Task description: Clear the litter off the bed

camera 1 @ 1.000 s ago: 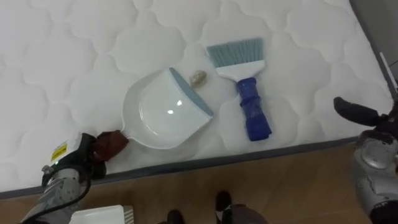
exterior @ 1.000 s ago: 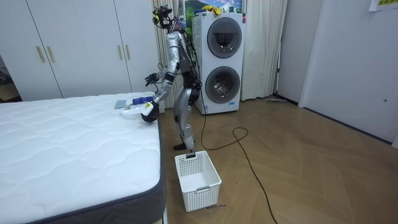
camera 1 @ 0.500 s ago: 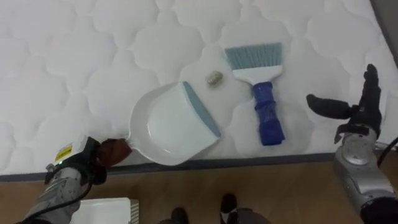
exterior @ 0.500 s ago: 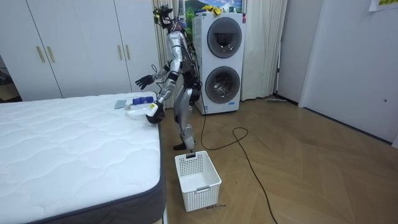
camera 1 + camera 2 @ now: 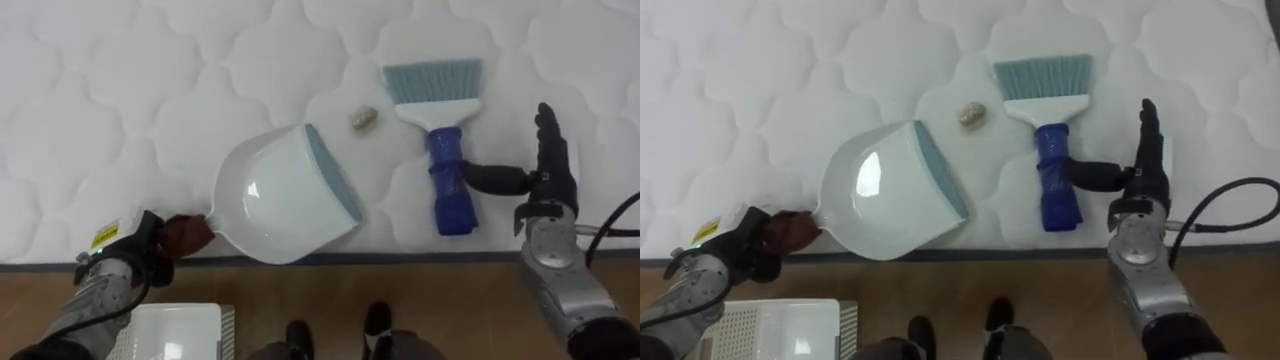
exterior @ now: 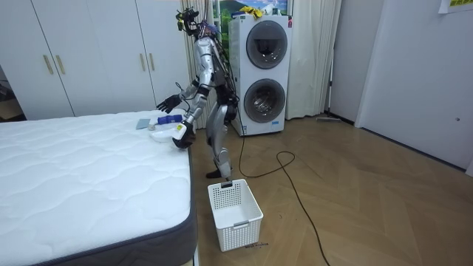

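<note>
Your right hand (image 5: pixel 545 190) is open: fingers straight and pointing away from the robot, thumb stretched sideways. It holds nothing.

The brush (image 5: pixel 447 178) lies on the bed (image 5: pixel 100 100) just beside that thumb, on the hand's thumb side. Its long axis runs parallel to the fingers, with the bristles at the far end and the blue handle's end towards the bed's edge. The thumb tip is at or very near the handle's middle; contact cannot be confirmed. This is the nearer hand by a wide margin.

Your left hand (image 5: pixel 135 255) is closed on the dustpan (image 5: pixel 280 195) by its dark handle at the bed's edge, well apart from the brush. The pan's lip faces towards the right hand.

The crumb (image 5: pixel 363 118) lies beyond the pan's lip, between the pan and the bristles, touching neither.

Judgement: a short sideways shift of the right hand should bring the palm onto the handle. Nothing stands between them. A basket (image 5: pixel 175 335) sits on the floor below the left hand, out of the way.
</note>
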Available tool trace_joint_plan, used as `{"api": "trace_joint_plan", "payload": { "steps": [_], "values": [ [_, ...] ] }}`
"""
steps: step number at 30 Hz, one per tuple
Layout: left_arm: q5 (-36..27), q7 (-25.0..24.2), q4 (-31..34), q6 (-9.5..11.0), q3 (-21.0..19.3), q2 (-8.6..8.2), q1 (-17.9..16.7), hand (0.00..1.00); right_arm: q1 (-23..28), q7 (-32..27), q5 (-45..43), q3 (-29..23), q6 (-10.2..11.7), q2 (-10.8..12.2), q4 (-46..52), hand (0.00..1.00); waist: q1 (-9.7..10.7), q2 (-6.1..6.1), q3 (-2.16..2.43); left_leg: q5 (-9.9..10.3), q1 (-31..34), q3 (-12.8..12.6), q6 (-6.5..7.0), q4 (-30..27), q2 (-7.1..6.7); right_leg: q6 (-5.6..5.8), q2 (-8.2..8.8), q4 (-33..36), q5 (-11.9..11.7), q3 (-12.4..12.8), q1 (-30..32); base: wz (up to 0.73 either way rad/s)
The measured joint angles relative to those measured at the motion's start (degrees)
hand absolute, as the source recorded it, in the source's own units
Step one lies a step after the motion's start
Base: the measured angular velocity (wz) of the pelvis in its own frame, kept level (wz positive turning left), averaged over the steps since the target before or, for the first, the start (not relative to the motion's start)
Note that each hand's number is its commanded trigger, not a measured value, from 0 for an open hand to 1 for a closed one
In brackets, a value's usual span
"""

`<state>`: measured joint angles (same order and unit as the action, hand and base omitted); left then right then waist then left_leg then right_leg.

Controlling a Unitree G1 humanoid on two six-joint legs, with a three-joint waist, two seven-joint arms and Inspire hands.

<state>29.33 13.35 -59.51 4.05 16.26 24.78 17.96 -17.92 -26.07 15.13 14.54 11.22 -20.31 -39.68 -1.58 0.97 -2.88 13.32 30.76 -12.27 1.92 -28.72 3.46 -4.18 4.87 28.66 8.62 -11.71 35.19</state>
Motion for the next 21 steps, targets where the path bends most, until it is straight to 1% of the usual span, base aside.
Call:
{"api": "trace_joint_plan", "payload": {
  "steps": [4,10,17,19,21],
  "values": [
    [-0.03,0.49,-0.08,-0.03,0.0,0.0,0.07,1.0,-1.11,1.35,0.17,0.59,-0.01,0.06,-0.14,0.0,-0.51,0.0,0.0,0.0,0.01,0.0,0.0,-0.07,-0.02,0.12,0.03,-0.04,0.07,-0.02,-0.11,0.0],
    [-0.01,1.3,-0.29,-0.75,0.0,0.0,0.04,1.0,-1.39,3.74,0.38,2.11,-0.08,0.83,-1.55,0.0,-0.62,0.08,-0.06,0.0,0.01,0.11,0.0,-0.18,0.02,0.12,0.05,0.05,0.09,-0.24,-0.34,0.0],
    [-0.04,1.31,-0.29,-1.2,0.0,-0.26,-0.02,1.0,-2.16,6.32,0.54,2.2,-0.38,2.52,-4.62,0.0,-0.62,0.4,-0.34,0.0,0.0,0.08,0.0,-0.34,0.0,0.12,0.17,0.1,0.23,-0.26,-0.29,0.0],
    [-0.01,1.3,-0.26,-1.2,0.0,-0.27,0.0,1.0,-2.47,6.37,0.55,2.19,-0.79,2.8,-5.15,0.0,-0.63,0.47,-0.39,0.0,0.0,0.08,0.01,-0.27,-0.01,0.12,0.17,0.06,0.24,-0.27,-0.26,0.0],
    [-0.01,1.3,-0.25,-1.25,0.0,-0.27,0.13,1.0,-3.15,6.37,0.55,2.18,-0.88,3.05,-5.69,0.0,-0.62,0.7,-0.53,0.0,0.1,0.1,0.01,-0.26,-0.05,0.12,0.19,0.06,0.23,-0.27,-0.16,0.0]
  ]
}}
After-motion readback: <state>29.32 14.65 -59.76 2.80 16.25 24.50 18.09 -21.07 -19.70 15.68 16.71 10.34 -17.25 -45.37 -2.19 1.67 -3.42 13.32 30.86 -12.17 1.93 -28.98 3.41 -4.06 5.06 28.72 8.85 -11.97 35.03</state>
